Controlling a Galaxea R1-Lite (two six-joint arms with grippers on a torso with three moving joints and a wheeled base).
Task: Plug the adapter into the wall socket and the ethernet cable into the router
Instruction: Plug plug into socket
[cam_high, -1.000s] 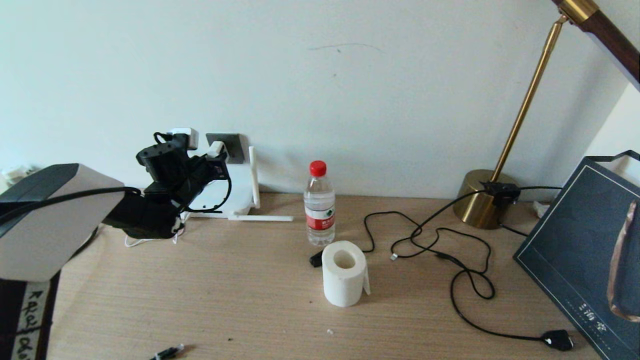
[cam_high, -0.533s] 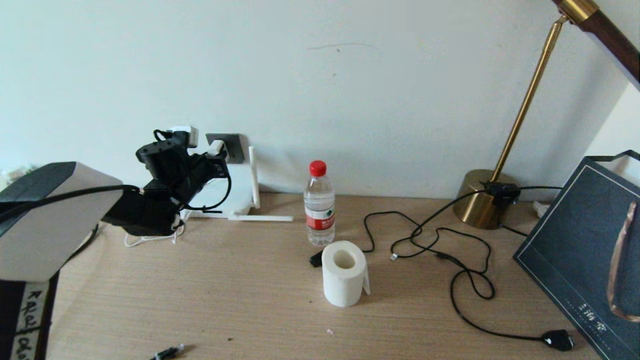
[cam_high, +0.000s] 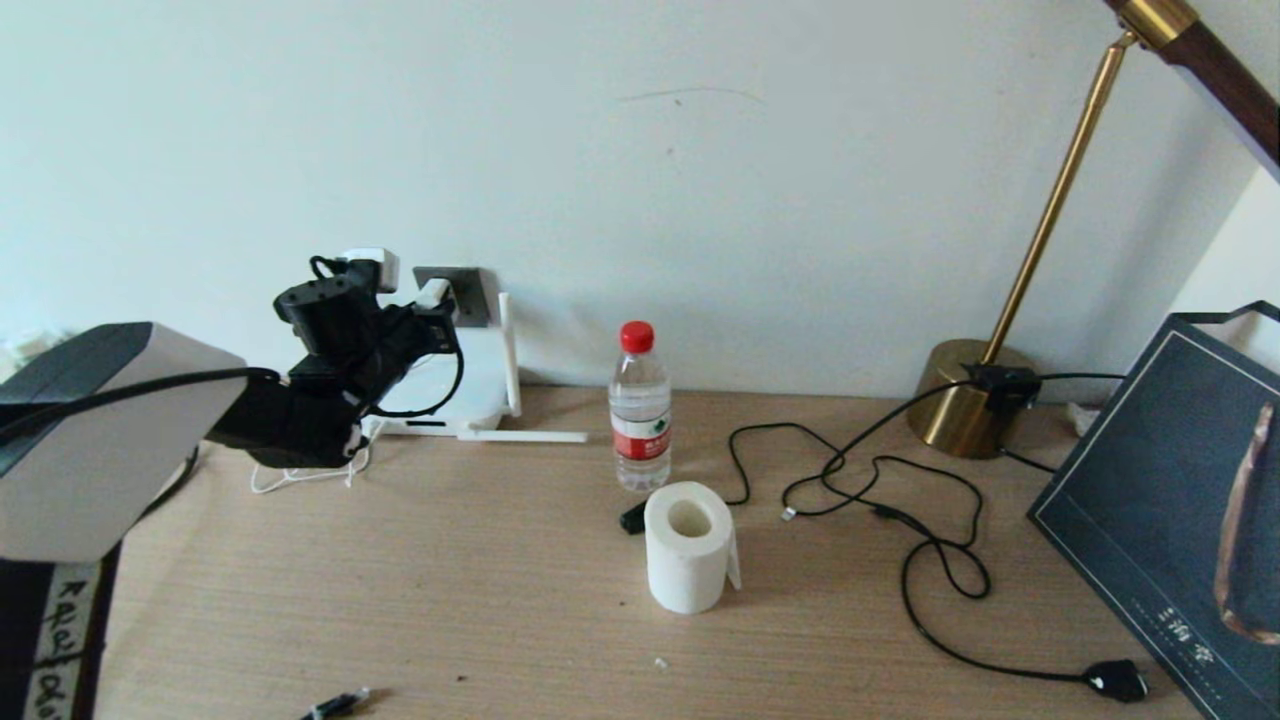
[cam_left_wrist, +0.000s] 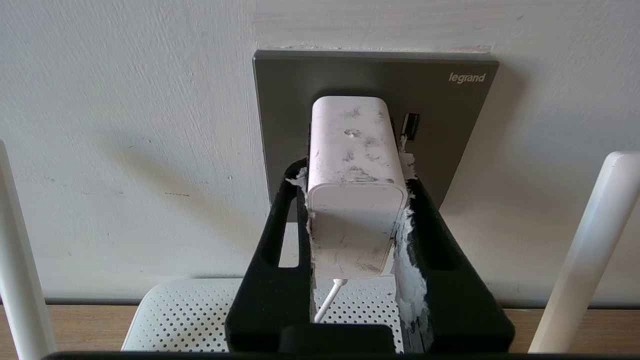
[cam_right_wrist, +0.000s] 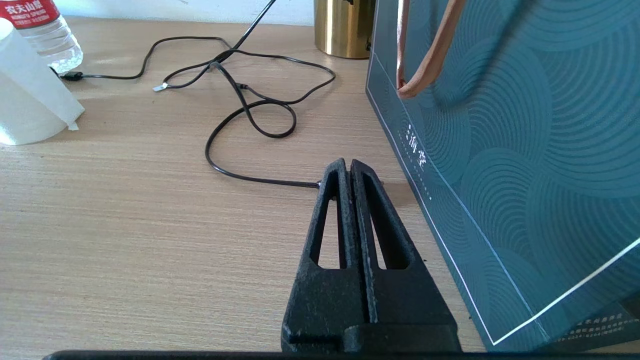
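Against the pale wall, the adapter (cam_left_wrist: 355, 175) is pinched by the left gripper (cam_left_wrist: 352, 210) and pressed to the wall socket (cam_left_wrist: 440, 115), above the router (cam_high: 470, 385). Rightward, a black cable (cam_high: 870, 480) is coiled on the desk (cam_high: 400, 600); the right gripper (cam_right_wrist: 347, 167) is held beside it, fingers pressed together.

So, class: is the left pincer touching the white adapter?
Touching. The left wrist view shows the left pincer with both fingers pressed against the sides of the adapter, at the wall socket.

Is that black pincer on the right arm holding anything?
No, the right end effector is shut on nothing, hovering over the desk beside the teal bag.
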